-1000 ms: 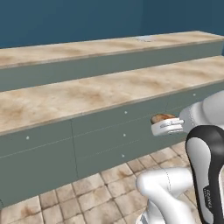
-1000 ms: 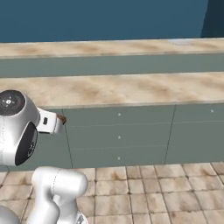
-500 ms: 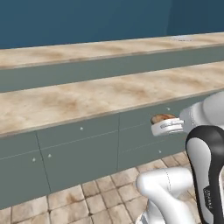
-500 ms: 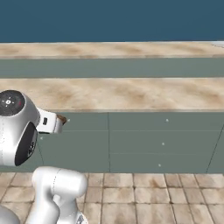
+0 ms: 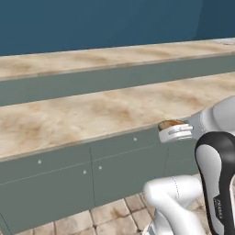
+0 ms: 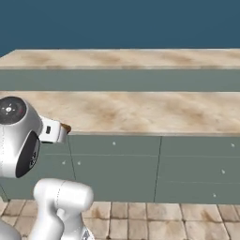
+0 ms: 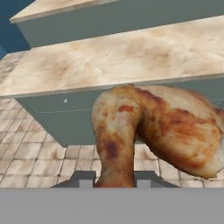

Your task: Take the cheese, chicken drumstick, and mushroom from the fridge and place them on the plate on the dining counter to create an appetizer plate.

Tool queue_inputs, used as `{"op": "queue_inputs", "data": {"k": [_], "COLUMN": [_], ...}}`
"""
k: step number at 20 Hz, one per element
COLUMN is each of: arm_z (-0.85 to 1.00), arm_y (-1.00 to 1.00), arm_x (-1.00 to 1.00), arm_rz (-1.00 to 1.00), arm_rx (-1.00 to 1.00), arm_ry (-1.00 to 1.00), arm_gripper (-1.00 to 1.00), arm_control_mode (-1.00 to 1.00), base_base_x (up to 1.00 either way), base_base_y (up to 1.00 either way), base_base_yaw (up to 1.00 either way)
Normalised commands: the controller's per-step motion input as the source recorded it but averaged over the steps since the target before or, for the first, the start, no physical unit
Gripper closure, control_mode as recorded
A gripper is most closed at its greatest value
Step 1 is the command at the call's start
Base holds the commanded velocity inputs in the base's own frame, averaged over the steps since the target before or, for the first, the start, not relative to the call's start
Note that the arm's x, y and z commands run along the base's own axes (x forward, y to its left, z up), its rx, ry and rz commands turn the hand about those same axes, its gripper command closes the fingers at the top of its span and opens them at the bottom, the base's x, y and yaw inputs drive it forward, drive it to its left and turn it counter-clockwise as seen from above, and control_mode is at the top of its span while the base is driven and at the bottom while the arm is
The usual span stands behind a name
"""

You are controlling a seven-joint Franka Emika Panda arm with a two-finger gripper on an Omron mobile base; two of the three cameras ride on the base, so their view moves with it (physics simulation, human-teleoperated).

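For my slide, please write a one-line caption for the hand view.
Fingers shut on the drumstick, carried in front of a beige counter with grey-green drawers.

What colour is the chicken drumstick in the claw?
Glossy orange-brown with darker roasted patches; the chicken drumstick shows best in the hand view.

White glossy shells are gleaming all along the arm [image 5: 183, 202], rounded and plump, with black bands wrapping the joints. A round dark cap is topping one joint [image 6: 11, 108], showing small marks, possibly screws. The tool [image 5: 176, 133] is wearing white casing too.
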Motion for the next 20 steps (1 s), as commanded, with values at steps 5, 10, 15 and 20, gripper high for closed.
{"op": "queue_inputs", "data": {"k": [5, 10, 15, 20], "arm_z": [0.00, 0.00, 0.00, 0.00], "arm_y": [0.00, 0.00, 0.00, 0.00], "arm_x": [0.00, 0.00, 0.00, 0.00], "arm_rz": [0.00, 0.00, 0.00, 0.00], "arm_rx": [0.00, 0.00, 0.00, 0.00], "arm_ry": [0.00, 0.00, 0.00, 0.00], "arm_gripper": [1.00, 1.00, 1.00, 1.00], "arm_control_mode": [1.00, 1.00, 1.00, 1.00], "base_base_x": [0.31, 0.02, 0.00, 0.00], "base_base_y": [1.00, 1.00, 1.00, 1.00], "base_base_yaw": [0.04, 0.06, 0.06, 0.04]}}
